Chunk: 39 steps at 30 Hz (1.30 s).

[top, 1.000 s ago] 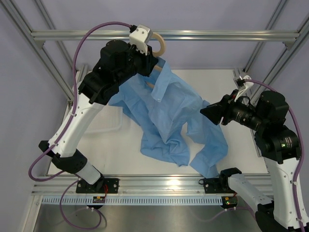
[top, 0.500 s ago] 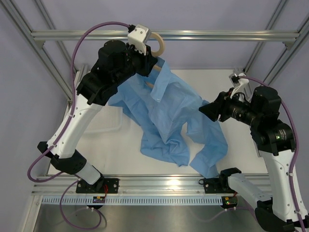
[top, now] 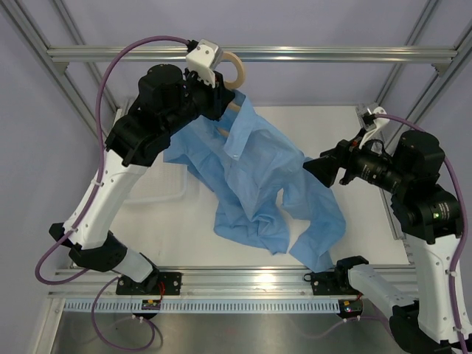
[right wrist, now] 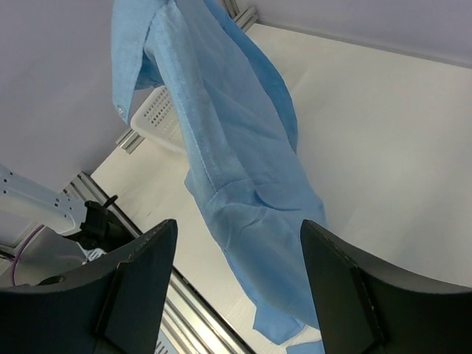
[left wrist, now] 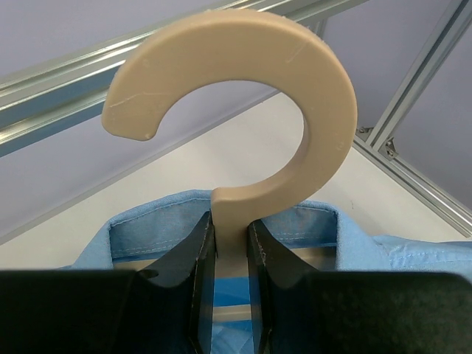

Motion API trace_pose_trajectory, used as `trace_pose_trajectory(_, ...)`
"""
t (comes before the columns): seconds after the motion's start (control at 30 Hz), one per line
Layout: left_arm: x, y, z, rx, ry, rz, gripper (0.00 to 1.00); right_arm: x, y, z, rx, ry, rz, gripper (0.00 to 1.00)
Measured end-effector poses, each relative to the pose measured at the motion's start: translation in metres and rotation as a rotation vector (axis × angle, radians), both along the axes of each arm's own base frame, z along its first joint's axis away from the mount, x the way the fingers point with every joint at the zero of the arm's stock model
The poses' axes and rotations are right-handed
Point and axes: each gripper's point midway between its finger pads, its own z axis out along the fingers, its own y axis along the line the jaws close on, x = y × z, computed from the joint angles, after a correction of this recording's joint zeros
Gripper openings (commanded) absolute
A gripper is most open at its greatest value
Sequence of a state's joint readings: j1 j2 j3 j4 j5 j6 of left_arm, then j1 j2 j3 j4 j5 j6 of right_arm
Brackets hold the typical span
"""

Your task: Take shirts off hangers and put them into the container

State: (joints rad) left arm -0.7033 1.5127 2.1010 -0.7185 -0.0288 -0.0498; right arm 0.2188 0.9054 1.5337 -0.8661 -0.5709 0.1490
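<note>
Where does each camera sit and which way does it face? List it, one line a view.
Top: above and behind the bases, looking down on the table; left arm and right arm show.
Left wrist: on the raised left arm, looking along the left claw, clamped on the hanger neck, towards a frame bar; only that claw shows.
Right wrist: looking leftward through the open right claw at the hanging shirt; that claw and part of the left arm show.
Shared: all three see the shirt; top and right wrist see the bin.

The shirt (top: 251, 177) hides the arms of the hanger (left wrist: 243, 96) and much of the container (top: 168, 193).
</note>
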Motion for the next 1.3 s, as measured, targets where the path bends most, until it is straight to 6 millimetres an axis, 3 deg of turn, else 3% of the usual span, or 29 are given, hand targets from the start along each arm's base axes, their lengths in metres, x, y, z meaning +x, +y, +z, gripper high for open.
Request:
trace_pose_trajectory(0.17, -0.005, -0.002, 0.003, -0.008, -0.002, -0.025, 0.00, 0.004, 0.007, -0.017, -0.002, 0.060, 0.044, 0.72)
trace_pose_trajectory(0.4, -0.007, -0.005, 0.002, -0.010, 0.000, -0.049, 0.00, 0.002, 0.015, -0.028, 0.009, 0.093, 0.093, 0.52)
trace_pose_trajectory(0.7, -0.009, -0.003, 0.013, -0.026, -0.019, -0.050, 0.00, -0.015, 0.014, -0.024, 0.020, 0.063, 0.112, 0.50)
trace_pose_trajectory(0.83, -0.009, -0.002, 0.016, -0.030, -0.023, -0.051, 0.00, -0.019, 0.016, -0.022, 0.027, 0.060, 0.125, 0.25)
trace_pose_trajectory(0.93, -0.009, -0.002, 0.016, -0.030, -0.023, -0.051, 0.00, -0.019, 0.018, -0.022, 0.032, 0.070, 0.136, 0.21)
trace_pose_trajectory(1.0, -0.009, -0.002, 0.016, -0.030, -0.023, -0.051, 0.00, -0.018, 0.018, -0.023, 0.034, 0.076, 0.138, 0.13)
trace_pose_trajectory(1.03, -0.009, -0.002, 0.016, -0.030, -0.023, -0.051, 0.00, -0.018, 0.019, -0.024, 0.036, 0.082, 0.141, 0.00)
trace_pose_trajectory(1.2, -0.005, -0.003, 0.013, -0.034, -0.025, -0.048, 0.00, -0.018, 0.021, -0.022, 0.050, 0.088, 0.151, 0.00)
trace_pose_trajectory(1.3, 0.006, -0.005, 0.000, -0.028, -0.010, -0.025, 0.00, -0.020, 0.017, -0.020, 0.051, 0.079, 0.116, 0.00)
